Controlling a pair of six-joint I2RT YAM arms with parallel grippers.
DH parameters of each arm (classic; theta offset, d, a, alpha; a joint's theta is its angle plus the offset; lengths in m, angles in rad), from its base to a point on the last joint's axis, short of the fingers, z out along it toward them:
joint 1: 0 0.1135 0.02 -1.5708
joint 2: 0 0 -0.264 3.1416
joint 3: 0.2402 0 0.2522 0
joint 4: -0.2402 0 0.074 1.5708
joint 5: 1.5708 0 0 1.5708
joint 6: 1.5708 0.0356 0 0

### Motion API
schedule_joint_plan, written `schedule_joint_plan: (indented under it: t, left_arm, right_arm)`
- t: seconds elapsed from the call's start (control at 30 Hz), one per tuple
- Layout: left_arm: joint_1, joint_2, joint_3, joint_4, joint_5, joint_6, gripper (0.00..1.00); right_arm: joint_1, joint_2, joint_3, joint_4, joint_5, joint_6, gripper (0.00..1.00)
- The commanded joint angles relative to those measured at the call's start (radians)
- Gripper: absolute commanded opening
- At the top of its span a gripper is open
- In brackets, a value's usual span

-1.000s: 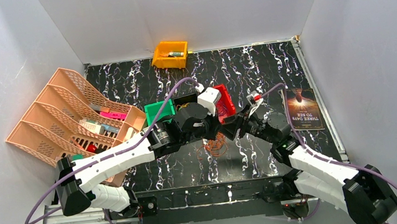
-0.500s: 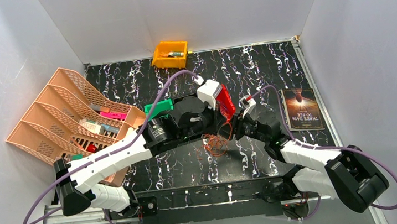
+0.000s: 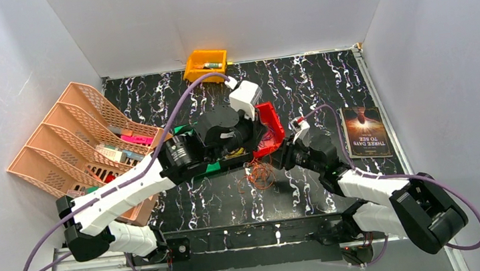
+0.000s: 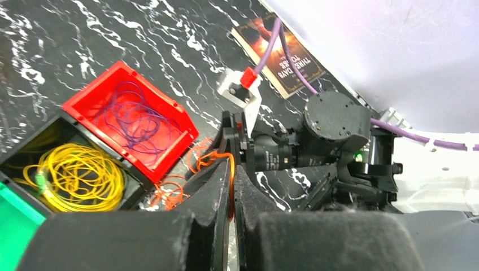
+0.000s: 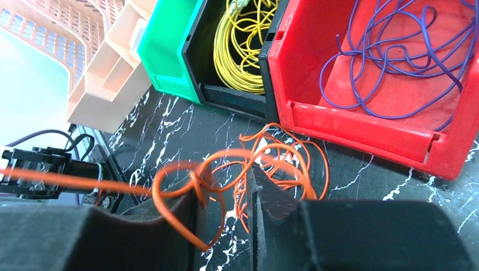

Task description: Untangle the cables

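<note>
1 orange cable (image 3: 260,174), left hand (image 4: 232,180) clamped on it, right hand (image 5: 226,175) apart around it, book (image 3: 366,132) "THREE DAYS TO SEE"

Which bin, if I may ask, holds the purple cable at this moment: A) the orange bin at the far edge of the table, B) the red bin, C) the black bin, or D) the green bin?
B: the purple cable lies in loose loops inside the red bin, while the black bin beside it holds the yellow cable.
</note>
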Motion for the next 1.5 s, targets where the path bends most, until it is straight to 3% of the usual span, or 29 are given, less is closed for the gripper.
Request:
schedule_joint_plan:
  t: [0.0, 0.27, 0.53, 0.83, 1.03, 1.47]
  left_arm:
    - [0.002, -0.064, 0.092, -0.073, -0.117, 0.075, 0.0]
    - [0.008, -0.122, 0.133, -0.18, -0.353, 0.14, 0.0]
    - [0.018, -0.148, 0.123, -0.248, -0.488, 0.158, 0.0]
    - [0.133, -0.191, 0.107, -0.271, -0.458, 0.172, 0.0]
    - [0.217, -0.176, 0.109, -0.294, -0.396, 0.177, 0.0]
    - [0.342, -0.134, 0.067, -0.323, -0.366, 0.156, 0.0]
  right_arm:
    - [0.002, -0.029, -0.028, -0.013, 0.045, -0.007, 0.35]
    - [0.002, -0.116, -0.037, -0.141, 0.09, -0.03, 0.33]
    - [0.002, -0.234, -0.034, -0.271, 0.102, -0.058, 0.44]
    - [0.002, -0.334, -0.056, -0.38, 0.121, -0.081, 0.52]
    - [0.002, -0.385, -0.063, -0.444, 0.148, -0.097, 0.63]
    - [0.002, -0.398, -0.044, -0.46, 0.158, -0.107, 0.66]
